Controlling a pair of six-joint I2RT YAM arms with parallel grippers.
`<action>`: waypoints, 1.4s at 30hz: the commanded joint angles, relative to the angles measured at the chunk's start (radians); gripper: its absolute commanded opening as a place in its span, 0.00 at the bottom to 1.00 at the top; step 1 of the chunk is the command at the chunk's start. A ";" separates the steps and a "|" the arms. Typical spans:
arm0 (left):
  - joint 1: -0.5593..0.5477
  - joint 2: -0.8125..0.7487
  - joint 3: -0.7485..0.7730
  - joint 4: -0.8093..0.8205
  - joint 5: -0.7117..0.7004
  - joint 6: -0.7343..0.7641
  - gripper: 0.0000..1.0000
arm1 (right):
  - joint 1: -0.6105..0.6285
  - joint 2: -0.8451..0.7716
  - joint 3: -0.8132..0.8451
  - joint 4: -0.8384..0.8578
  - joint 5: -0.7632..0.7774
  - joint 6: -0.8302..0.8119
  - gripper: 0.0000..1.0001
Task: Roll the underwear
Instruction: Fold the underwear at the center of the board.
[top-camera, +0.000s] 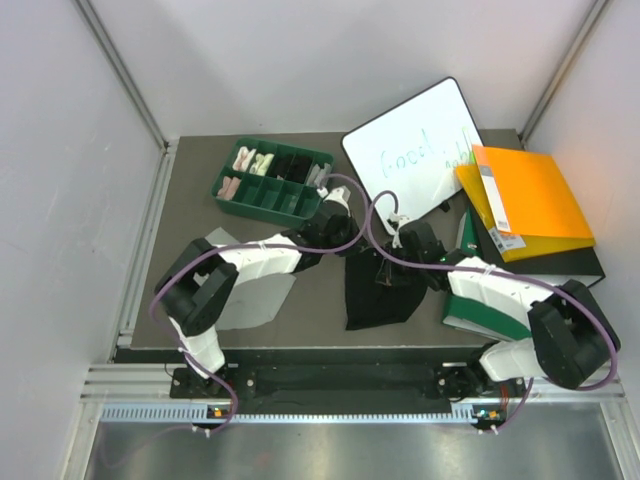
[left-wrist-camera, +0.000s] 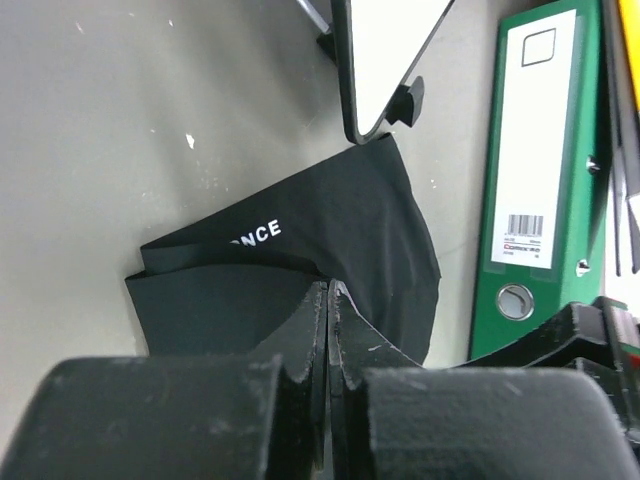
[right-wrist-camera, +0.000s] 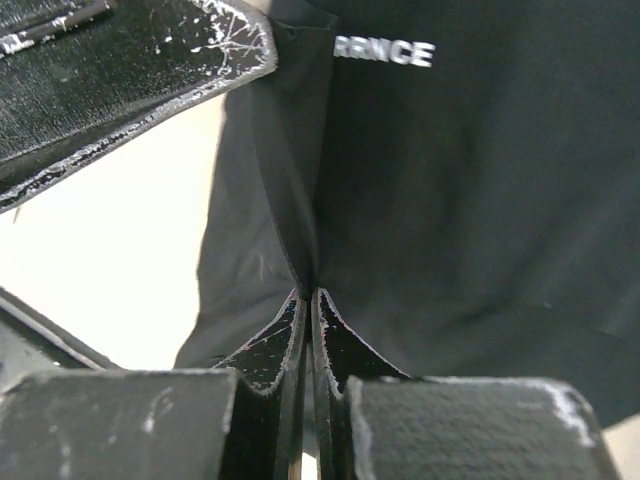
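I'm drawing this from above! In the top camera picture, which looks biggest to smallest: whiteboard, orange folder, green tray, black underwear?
Biggest: the white rectangular whiteboard, then the flat orange plastic folder.
Next: the green plastic compartment tray.
Smallest: the black fabric underwear.

The whiteboard (top-camera: 415, 150) and green binder (left-wrist-camera: 530, 170) hem the black underwear (top-camera: 380, 290); bare table (left-wrist-camera: 120, 120) lies left.
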 joint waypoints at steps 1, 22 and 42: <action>-0.007 0.030 0.063 0.024 -0.018 0.017 0.00 | -0.035 -0.035 0.026 -0.083 0.005 -0.046 0.00; -0.050 0.148 0.218 0.012 -0.028 0.022 0.00 | -0.132 -0.071 0.052 -0.192 0.006 -0.103 0.00; -0.071 0.250 0.284 -0.027 0.123 0.025 0.27 | -0.225 0.027 0.070 -0.152 0.009 -0.132 0.00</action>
